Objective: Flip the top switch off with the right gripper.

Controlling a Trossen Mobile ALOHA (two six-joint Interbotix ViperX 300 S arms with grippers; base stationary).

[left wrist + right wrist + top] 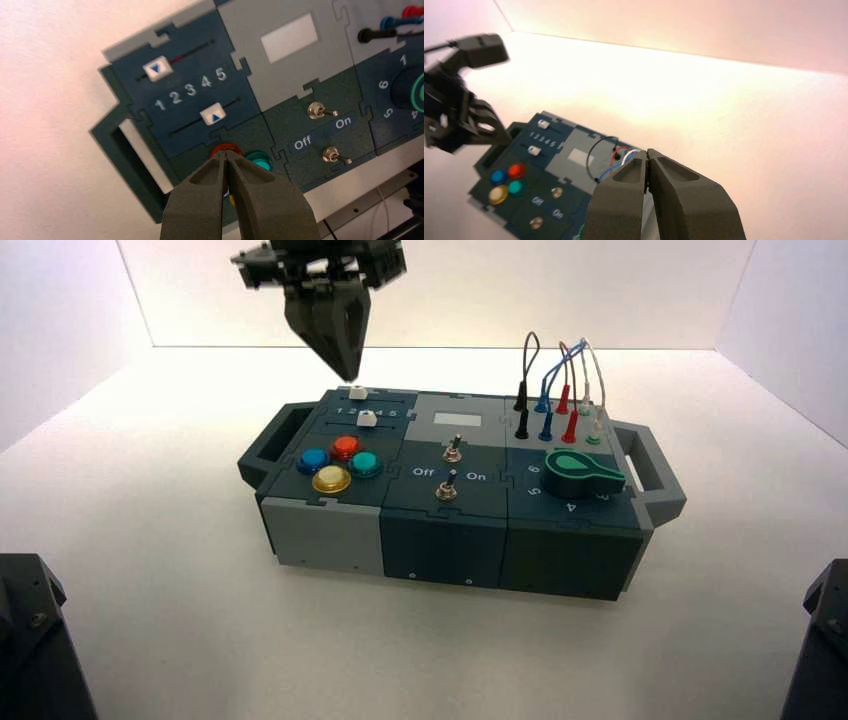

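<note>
The top switch (453, 450) is a small silver toggle on the dark teal middle panel, just in front of the grey display panel. In the left wrist view it (315, 110) leans toward the On lettering. It also shows in the right wrist view (557, 192). My right gripper (647, 152) is shut and empty, high up and far from the box, beyond its wire end; it is out of the high view. My left gripper (348, 373) is shut and empty, hovering above the sliders and buttons at the box's left end (227, 154).
A twin toggle (447, 488) stands between the Off and On lettering. Two white slider knobs (358, 393), coloured buttons (345, 448), a green knob (583, 476) and plugged wires (560, 390) sit on the box. Handles (655, 475) stick out at both ends.
</note>
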